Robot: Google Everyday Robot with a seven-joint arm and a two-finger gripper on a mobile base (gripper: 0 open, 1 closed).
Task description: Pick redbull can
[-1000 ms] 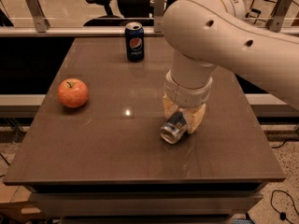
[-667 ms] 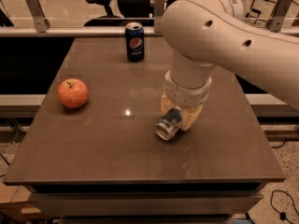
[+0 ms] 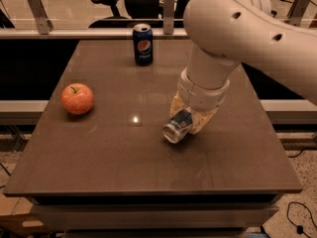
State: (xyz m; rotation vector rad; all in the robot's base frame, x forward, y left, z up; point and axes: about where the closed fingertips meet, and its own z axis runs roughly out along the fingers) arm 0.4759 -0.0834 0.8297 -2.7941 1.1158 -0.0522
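Note:
The redbull can [image 3: 177,125] is a slim silver and blue can, tilted on its side with its shiny end facing front left. It sits between the tan fingers of my gripper [image 3: 189,119], just above the brown table [image 3: 124,152] right of centre. The gripper is shut on the can. The large white arm [image 3: 233,38] comes down from the upper right and hides the gripper's upper part.
A dark blue Pepsi can [image 3: 142,44] stands upright at the table's far edge. A red apple [image 3: 77,98] lies at the left. Office chairs and a rail stand beyond the table.
The gripper has lifted and shifted slightly left with the redbull can in it; the can's end now points more to the front left.

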